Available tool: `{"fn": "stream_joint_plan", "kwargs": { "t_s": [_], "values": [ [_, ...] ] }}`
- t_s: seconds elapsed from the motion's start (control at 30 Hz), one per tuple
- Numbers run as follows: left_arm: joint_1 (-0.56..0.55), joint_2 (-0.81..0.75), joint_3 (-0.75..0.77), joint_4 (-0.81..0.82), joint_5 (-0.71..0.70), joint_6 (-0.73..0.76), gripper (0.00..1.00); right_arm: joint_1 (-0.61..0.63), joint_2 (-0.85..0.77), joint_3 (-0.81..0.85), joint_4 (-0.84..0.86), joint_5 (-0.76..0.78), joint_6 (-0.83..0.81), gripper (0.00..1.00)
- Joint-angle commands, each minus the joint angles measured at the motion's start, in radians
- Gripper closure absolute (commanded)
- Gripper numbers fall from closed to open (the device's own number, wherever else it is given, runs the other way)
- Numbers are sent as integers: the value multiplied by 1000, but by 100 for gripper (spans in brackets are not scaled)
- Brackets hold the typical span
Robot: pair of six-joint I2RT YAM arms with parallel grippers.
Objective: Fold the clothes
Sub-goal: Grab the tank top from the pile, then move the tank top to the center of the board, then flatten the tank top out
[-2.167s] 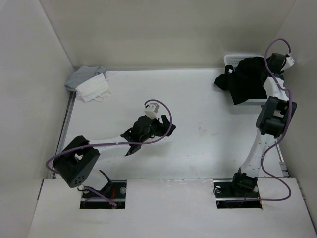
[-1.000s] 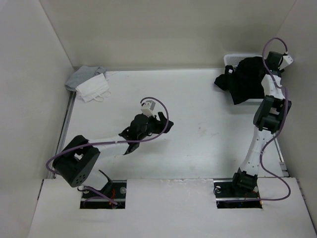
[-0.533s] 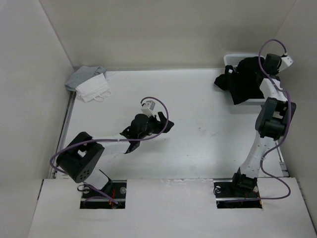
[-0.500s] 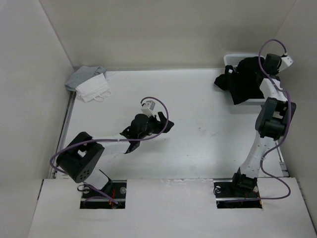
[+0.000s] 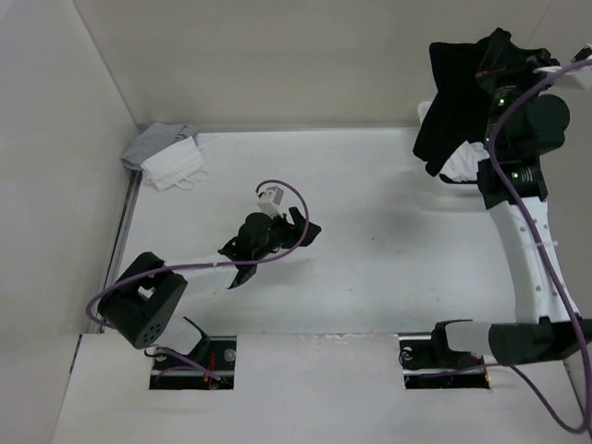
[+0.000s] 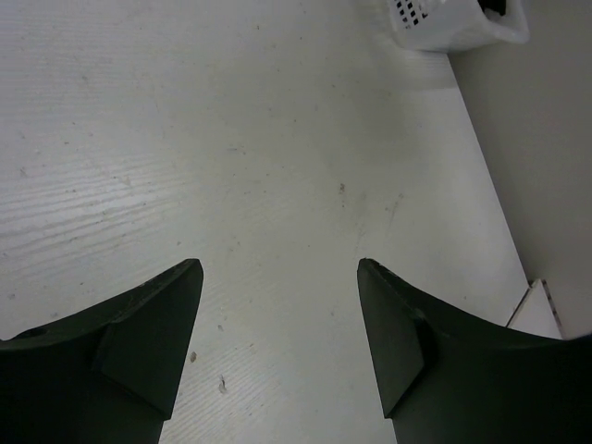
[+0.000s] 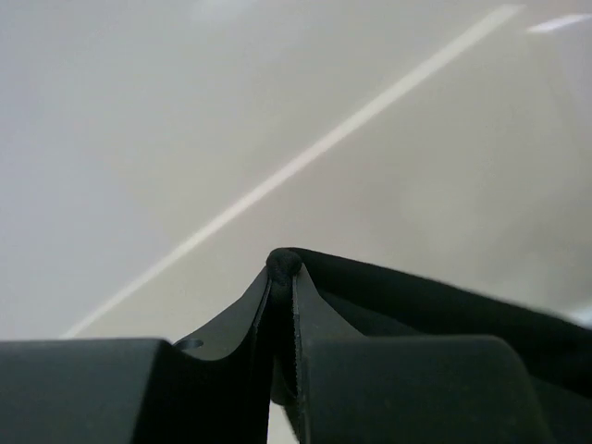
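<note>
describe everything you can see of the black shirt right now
The black shirt is plain, soft, matte fabric, bunched and creased rather than spread out. It hangs in the air at the far right of the table, pinched at a fold by the shut right gripper. Its loose lower end droops over the white basket; whether it touches the basket cannot be told. No label or sleeve shape shows clearly.
</note>
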Motion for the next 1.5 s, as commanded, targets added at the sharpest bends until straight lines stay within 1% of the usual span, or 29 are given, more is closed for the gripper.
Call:
{"fn": "stream_joint_plan", "kwargs": {
  "t_s": [0.0,0.13,0.23,0.33,0.4,0.47,0.5,0.53,0.57,0.6,0.63,0.7,0.73,0.77,0.8,0.83,0.87,0.9,0.93,1.0,1.07,1.1,1.13,1.17,1.2,1.27,1.3,1.37,1.47],
  "values": [
    [41,-126,-24,36,-20,-38,33,191,-119,19,85,-82,-43,96],
    [114,-257,-39,-76,-73,-78,34,411,-189,12,77,-125,-75,94],
    [188,-391,-61,-157,-112,-102,33,562,-229,-63,85,-142,-81,94],
    [232,-478,-70,-211,-147,-107,33,608,-248,-164,109,-133,-44,93],
    [264,-520,-73,-243,-162,-110,33,622,-263,-311,153,-118,32,92],
    [307,-558,-82,-281,-155,-132,33,660,-266,-565,215,-116,129,90],
    [323,-574,-93,-298,-149,-142,33,679,-266,-632,224,-112,147,89],
    [338,-589,-105,-315,-144,-153,33,723,-265,-737,244,-101,183,89],
    [355,-609,-123,-343,-133,-168,33,802,-249,-833,256,-90,198,89],
    [367,-624,-136,-364,-121,-173,33,840,-240,-867,256,-81,203,89],
    [384,-641,-149,-393,-104,-173,33,914,-216,-921,252,-64,213,89],
    [401,-652,-166,-429,-87,-167,33,1025,-171,-976,218,-58,241,83],
    [409,-655,-176,-450,-80,-161,34,1059,-163,-990,194,-56,256,75],
    [415,-655,-188,-479,-71,-158,37,1082,-162,-1001,168,-55,261,64],
    [415,-655,-196,-495,-66,-155,38,1095,-169,-1010,136,-44,258,52],
    [415,-655,-202,-504,-64,-152,40,1098,-186,-1021,114,-24,258,47],
    [410,-654,-212,-524,-60,-149,46,1093,-208,-1034,94,9,258,44],
    [404,-652,-216,-530,-60,-146,49,1072,-235,-1050,79,40,257,42],
    [383,-637,-219,-541,-57,-130,52,1043,-257,-1062,65,52,255,42],
    [345,-612,-217,-547,-54,-115,53,1004,-280,-1080,36,72,266,43],
    [267,-580,-211,-536,-50,-98,53,967,-300,-1100,-12,91,284,54],
    [239,-574,-209,-533,-49,-90,53,943,-317,-1117,-91,108,322,65],
    [210,-568,-205,-529,-49,-83,53,935,-326,-1123,-128,115,341,69],
    [140,-563,-194,-518,-49,-57,54,925,-352,-1146,-211,147,385,69],
    [101,-560,-188,-516,-58,-43,54,921,-364,-1160,-252,158,408,67],
    [29,-540,-168,-509,-81,-15,54,918,-386,-1183,-328,180,450,53],
    [0,-523,-156,-506,-101,5,53,914,-390,-1191,-346,183,467,50],
    [-33,-471,-137,-492,-162,32,48,905,-364,-1190,-354,157,467,47],
    [-27,-384,-117,-467,-242,58,43,906,-289,-1130,-263,89,352,49]
  ]
}}
